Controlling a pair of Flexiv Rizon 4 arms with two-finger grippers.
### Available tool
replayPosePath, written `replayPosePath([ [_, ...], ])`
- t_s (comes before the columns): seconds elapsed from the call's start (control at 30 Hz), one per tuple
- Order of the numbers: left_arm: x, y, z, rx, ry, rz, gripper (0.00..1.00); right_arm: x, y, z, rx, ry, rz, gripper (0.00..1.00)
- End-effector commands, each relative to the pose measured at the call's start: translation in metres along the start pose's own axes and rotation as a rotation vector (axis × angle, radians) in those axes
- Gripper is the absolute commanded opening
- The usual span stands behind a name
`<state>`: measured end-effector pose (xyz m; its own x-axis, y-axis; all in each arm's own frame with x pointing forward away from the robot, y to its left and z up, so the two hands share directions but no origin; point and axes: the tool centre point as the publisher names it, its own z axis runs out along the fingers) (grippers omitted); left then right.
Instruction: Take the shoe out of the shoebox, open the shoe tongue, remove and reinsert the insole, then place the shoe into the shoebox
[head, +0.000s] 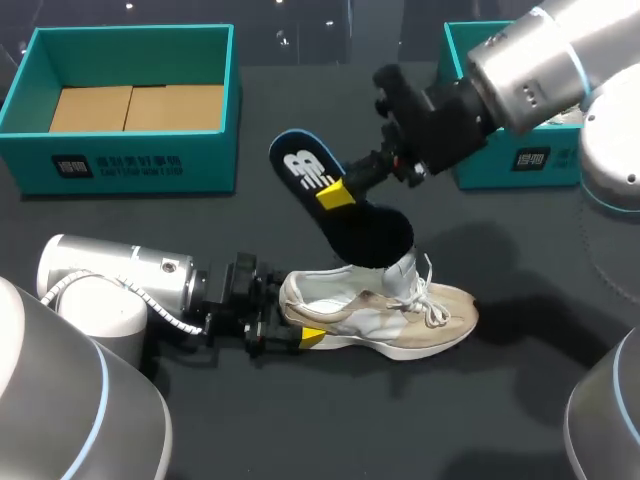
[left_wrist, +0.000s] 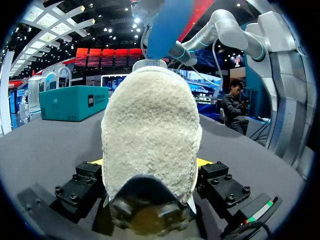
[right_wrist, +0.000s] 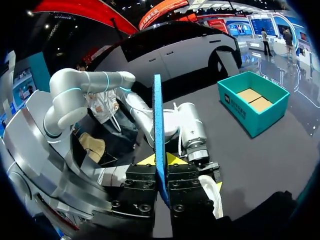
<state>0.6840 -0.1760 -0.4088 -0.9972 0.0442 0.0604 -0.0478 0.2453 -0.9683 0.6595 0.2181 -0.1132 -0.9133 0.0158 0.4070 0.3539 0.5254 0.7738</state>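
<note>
Closest in, the left gripper (head: 290, 335) is clamped on the heel of a beige-and-white lace-up sneaker (head: 380, 315). Its yellow-tipped fingers press the heel from both sides. In the left wrist view the sneaker's fuzzy cream heel (left_wrist: 150, 130) fills the space between them. The sneaker stands on its sole on the dark grey table (head: 500, 400), toe pointing away from that gripper. Above the sneaker, the right gripper (head: 340, 192) pinches a long dark insole with a white logo and a blue underside (head: 330, 205), gripping it at mid-length. The insole slants, its lower end hanging in the air above the sneaker. Well beyond the sneaker's heel stands an open teal cardboard shoebox with a brown floor (head: 120, 35). A second teal box (head: 520, 160) stands beyond the sneaker's toe, partly behind the right arm.
</note>
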Motion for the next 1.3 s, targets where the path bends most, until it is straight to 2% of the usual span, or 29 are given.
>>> replayPosePath([
  [0.03,0.000,0.004,0.000,0.000,-0.003,0.000,0.00,0.031,0.000,-0.048,-0.104,0.003,0.114,0.00],
  [0.1,0.000,0.004,0.000,0.000,-0.003,0.000,0.00,0.040,-0.005,-0.064,-0.096,-0.095,0.177,0.00],
  [0.5,0.000,0.004,0.000,0.000,-0.003,0.000,0.00,0.040,-0.005,-0.064,-0.096,-0.095,0.177,0.00],
  [0.6,0.000,0.004,0.000,0.000,-0.003,0.000,0.00,0.042,-0.017,-0.072,-0.206,-0.081,0.169,0.00],
  [0.8,0.000,0.004,0.000,0.000,-0.003,0.000,0.00,0.046,-0.026,-0.082,-0.283,-0.036,0.158,0.00],
  [1.3,0.000,0.004,0.000,0.000,-0.003,0.000,0.00,0.064,-0.040,-0.103,-0.344,-0.011,0.164,0.00],
])
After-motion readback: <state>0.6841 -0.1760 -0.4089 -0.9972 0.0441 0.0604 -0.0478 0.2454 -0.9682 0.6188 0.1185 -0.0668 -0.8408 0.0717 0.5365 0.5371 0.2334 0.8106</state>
